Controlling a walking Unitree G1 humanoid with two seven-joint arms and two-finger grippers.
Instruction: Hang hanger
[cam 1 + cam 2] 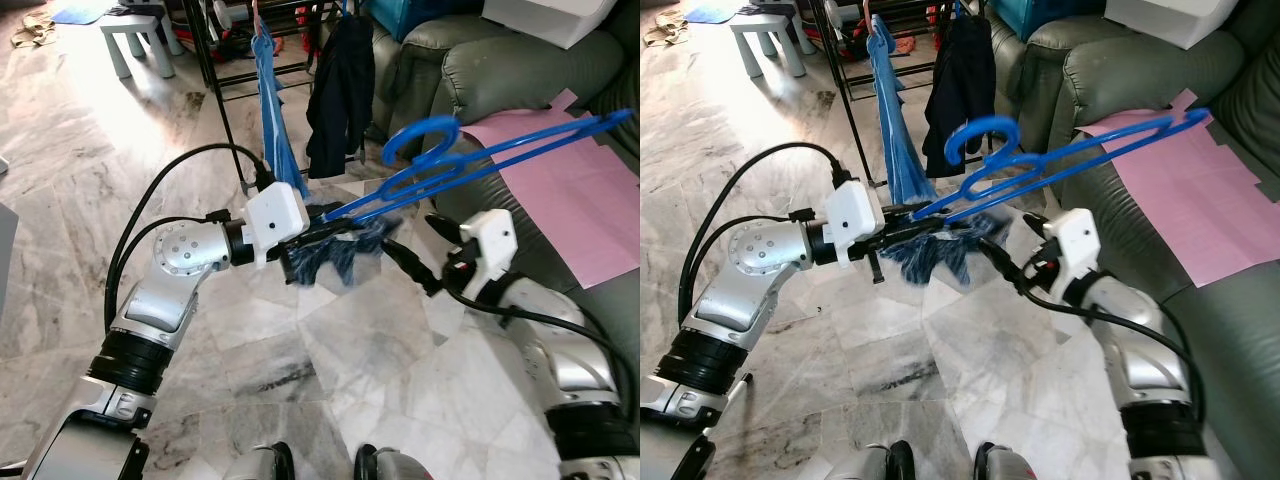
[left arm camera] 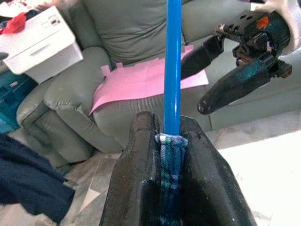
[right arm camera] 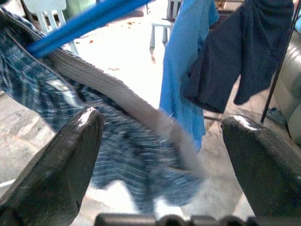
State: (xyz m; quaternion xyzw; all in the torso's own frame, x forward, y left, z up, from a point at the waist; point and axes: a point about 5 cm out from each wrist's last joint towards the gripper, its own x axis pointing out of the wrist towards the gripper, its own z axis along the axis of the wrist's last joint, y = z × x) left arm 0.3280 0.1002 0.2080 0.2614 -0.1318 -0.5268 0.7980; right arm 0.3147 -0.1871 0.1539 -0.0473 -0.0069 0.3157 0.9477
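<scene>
Both arms reach out low over the marble floor (image 1: 330, 370). Left gripper (image 1: 322, 237) is clamped on the blue hanger (image 1: 470, 150) at one end, with a bit of plaid cloth (image 1: 335, 258) pinched between the fingers (image 2: 141, 179) along with the bar. Hanger is held in the air, slanting up toward the sofa (image 1: 500, 70), hook (image 1: 420, 135) curling near its middle, far end over the pink sheet (image 1: 570, 190) on the sofa seat. Plaid cloth hangs bunched under the gripper, a grey band on it visible in the right wrist view. Right gripper (image 1: 425, 252) sits just beside the cloth, fingers (image 3: 61, 165) spread wide, holding nothing. Ahead, a black rack (image 1: 215, 70) stands on the floor beside the sofa, carrying a blue garment (image 1: 278, 110) and a dark garment (image 1: 340, 90). White box (image 1: 545, 18) rests by the sofa armrest; small stool (image 1: 135, 40) at the far left of the floor.
</scene>
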